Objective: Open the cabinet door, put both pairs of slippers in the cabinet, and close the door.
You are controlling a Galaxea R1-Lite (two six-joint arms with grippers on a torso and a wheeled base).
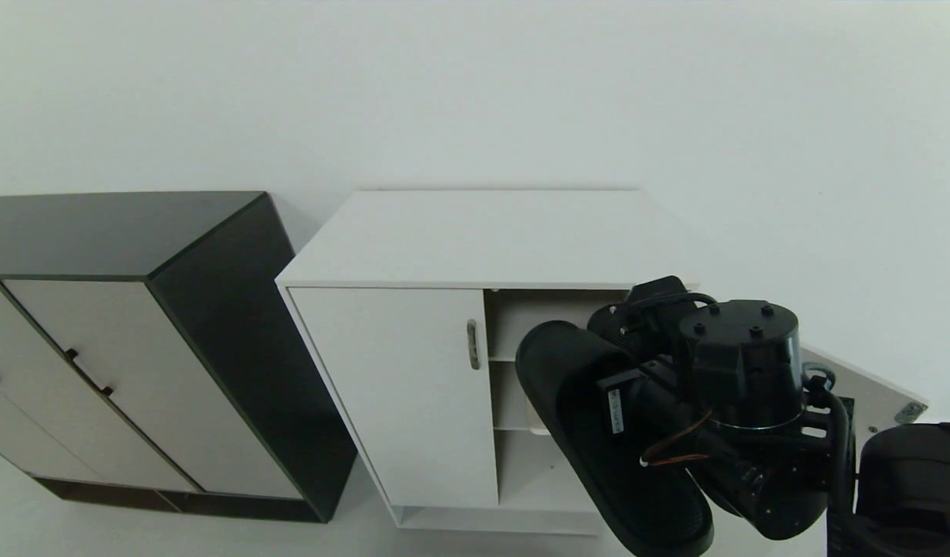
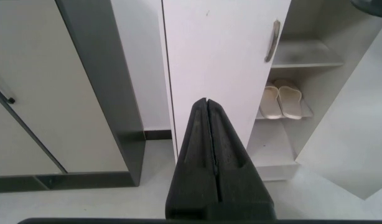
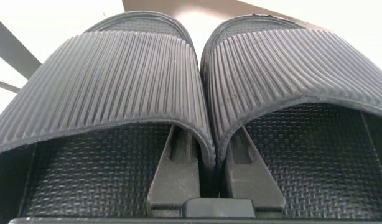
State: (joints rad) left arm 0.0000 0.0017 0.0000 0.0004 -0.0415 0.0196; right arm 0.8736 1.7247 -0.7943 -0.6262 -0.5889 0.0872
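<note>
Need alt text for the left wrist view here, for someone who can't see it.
The left gripper, shut, points toward a white cabinet whose closed door sits beside an open compartment, where a pale pair of slippers rests on a shelf. A dark-sided cabinet stands next to it.

Head: you look down at the cabinet (image 1: 413,371) from far back.
Left wrist: you face the same cabinet, nearer.
Right wrist: hard against the black slippers (image 3: 135,81).

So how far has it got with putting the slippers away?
Done: the cabinet door stands open, and a pale pair of slippers sits on a shelf inside. In hand: the right gripper holds the black pair in front of the opening. Left: setting that pair inside and closing the door.
</note>
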